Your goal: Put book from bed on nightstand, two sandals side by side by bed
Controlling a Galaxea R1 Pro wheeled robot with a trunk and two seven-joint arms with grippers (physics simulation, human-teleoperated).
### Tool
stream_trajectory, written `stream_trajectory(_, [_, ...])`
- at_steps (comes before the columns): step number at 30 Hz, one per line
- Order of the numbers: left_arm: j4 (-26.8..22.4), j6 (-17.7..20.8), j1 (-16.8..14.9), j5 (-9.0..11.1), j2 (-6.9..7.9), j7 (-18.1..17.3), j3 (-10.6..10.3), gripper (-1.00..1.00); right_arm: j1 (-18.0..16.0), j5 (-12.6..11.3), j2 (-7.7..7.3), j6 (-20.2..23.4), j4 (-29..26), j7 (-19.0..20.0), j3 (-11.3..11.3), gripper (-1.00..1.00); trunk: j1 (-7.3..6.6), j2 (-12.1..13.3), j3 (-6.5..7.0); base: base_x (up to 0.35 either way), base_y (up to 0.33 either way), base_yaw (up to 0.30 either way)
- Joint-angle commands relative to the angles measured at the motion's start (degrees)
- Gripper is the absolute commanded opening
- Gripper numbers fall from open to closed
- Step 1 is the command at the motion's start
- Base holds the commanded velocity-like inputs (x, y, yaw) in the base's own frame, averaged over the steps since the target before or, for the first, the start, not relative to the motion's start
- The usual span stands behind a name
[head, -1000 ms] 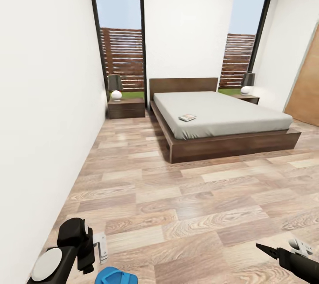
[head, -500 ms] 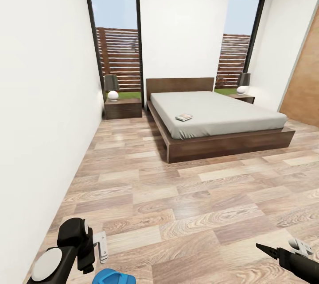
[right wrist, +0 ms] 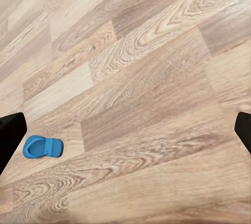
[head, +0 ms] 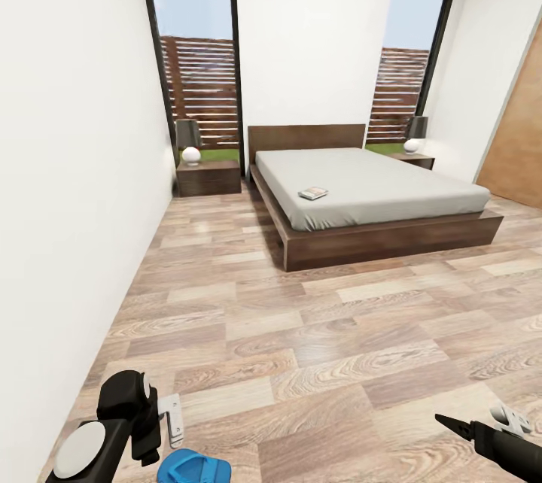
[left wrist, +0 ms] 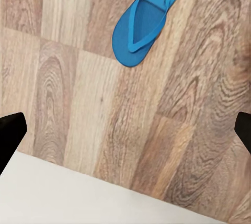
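The bed [head: 376,189], with its grey mattress and dark wood frame, stands against the far wall. The book [head: 313,193] lies on the mattress near its left edge. One nightstand [head: 208,177] flanks the bed on the left, the other nightstand [head: 412,160] on the right. A blue sandal [head: 188,466] lies on the floor just below my left gripper [head: 172,420]. In the left wrist view the sandal [left wrist: 149,17] is ahead of the open left gripper [left wrist: 125,130]. My right gripper [right wrist: 125,130] is open too, with a blue sandal [right wrist: 43,146] small on the floor.
A white wall [head: 68,167] runs close along the left side. Tall windows [head: 197,54] stand behind the nightstands, each of which bears a lamp [head: 189,138]. A brown door [head: 523,144] is at the right. Wood-plank floor [head: 316,340] stretches between me and the bed.
The whole head view has shifted, so the camera moved; more of the blue sandal shows at the lower edge. Both arms keep their pose in the picture.
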Motion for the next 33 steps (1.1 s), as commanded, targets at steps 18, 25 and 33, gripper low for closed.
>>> stream_trajectory(18, [-0.04,0.6,-0.03,-0.16,0.0,-0.34,-0.03,1.0,0.01,-0.25,0.08,0.35,-3.17,-0.03,-0.08,1.0,-0.01,-0.02,-0.21,0.0,0.0,0.0])
stream_trajectory(25, [-0.04,0.6,-0.03,-0.16,0.0,-0.37,-0.03,1.0,0.01,-0.25,0.09,0.38,-3.39,-0.03,-0.07,1.0,-0.01,-0.02,-0.22,0.0,0.0,0.0])
stream_trajectory(33, [-0.04,0.65,-0.03,-0.16,0.0,-0.42,-0.03,1.0,0.01,-0.25,0.12,0.37,-3.4,-0.03,-0.08,1.0,-0.01,-0.02,-0.22,0.0,0.0,0.0])
